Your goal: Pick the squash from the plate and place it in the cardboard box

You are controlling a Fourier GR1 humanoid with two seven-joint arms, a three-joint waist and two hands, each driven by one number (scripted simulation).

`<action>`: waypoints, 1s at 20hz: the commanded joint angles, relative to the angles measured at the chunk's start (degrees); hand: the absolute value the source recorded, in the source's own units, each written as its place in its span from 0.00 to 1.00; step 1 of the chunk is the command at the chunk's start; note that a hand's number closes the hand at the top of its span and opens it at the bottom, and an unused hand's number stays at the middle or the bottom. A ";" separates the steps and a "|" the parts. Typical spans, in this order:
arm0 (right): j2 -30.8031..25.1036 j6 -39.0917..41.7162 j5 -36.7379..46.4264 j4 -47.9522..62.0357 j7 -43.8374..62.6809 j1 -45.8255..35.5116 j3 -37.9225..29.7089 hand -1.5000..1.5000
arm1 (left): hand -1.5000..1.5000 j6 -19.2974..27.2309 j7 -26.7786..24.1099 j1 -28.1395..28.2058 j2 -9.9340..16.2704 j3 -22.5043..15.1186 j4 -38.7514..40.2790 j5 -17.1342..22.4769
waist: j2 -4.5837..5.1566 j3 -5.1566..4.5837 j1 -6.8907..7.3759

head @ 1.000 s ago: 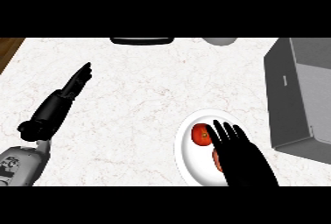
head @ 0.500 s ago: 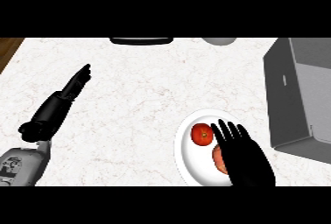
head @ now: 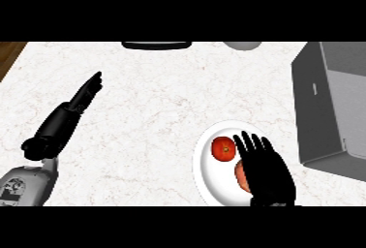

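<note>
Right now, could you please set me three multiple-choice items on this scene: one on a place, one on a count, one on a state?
1. Where is the box?
A. right edge of the counter
B. left edge
C. on the plate

2. How many red or orange items show on the plate?
A. none
B. two
C. five

3. The right hand is:
A. inside the box
B. on the bare counter
C. over the plate, fingers straight

Answers:
1 A, it fills the right side.
2 B, a tomato and an orange item half under the hand.
3 C, it covers the plate's right part.

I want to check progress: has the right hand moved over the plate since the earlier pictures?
No. The right hand has kept about the same place over the plate, judged against the white plate, which has stayed put.
</note>
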 commanded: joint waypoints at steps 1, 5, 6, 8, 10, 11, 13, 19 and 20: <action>-0.65 0.05 2.89 1.70 -1.19 1.32 -1.46 0.00 | 0.50 -2.67 -2.09 1.24 1.07 3.18 0.66 0.08 | -0.01 -0.01 0.00; 1.65 -4.69 5.82 7.74 -5.01 2.08 -0.79 0.00 | 0.50 -2.89 1.61 -2.78 -1.35 3.18 1.40 -0.79 | 0.04 0.00 0.02; 1.96 -7.55 5.80 9.77 -6.32 2.82 -1.77 0.00 | 0.50 -0.30 -1.80 0.86 -3.21 0.66 0.35 -4.37 | 0.03 0.00 0.09; 3.53 -2.48 4.78 6.84 -5.64 2.30 -2.93 0.00 | 0.50 -0.22 0.56 0.00 -4.69 0.85 -0.16 -5.37 | 0.01 -0.01 0.01; -0.25 -4.26 4.78 9.14 -11.63 2.59 -5.20 0.00 | 0.50 -1.90 -2.14 3.67 -3.74 1.97 -1.58 -4.78 | 0.00 0.00 0.13; 1.75 -5.18 6.12 11.90 -12.39 0.70 -4.09 1.00 | 0.50 -3.73 -3.39 0.43 -3.27 3.82 2.53 -3.33 | 0.04 -0.01 0.07; -0.21 -7.15 7.11 10.38 -16.17 2.37 -0.74 1.00 | 0.50 -3.04 -0.09 -1.49 -3.21 3.26 1.24 -4.10 | 0.02 0.01 0.04; -1.13 -15.93 13.03 13.16 -21.90 0.57 -1.93 1.00 | 0.50 -3.74 -0.64 1.46 -3.95 4.13 -0.69 -4.23 | 0.00 0.00 0.21; -2.79 -14.36 13.30 11.44 -22.97 1.24 -2.73 1.00 | 0.50 -3.40 -0.31 1.42 -5.23 3.35 -0.86 -4.90 | -0.02 0.00 0.07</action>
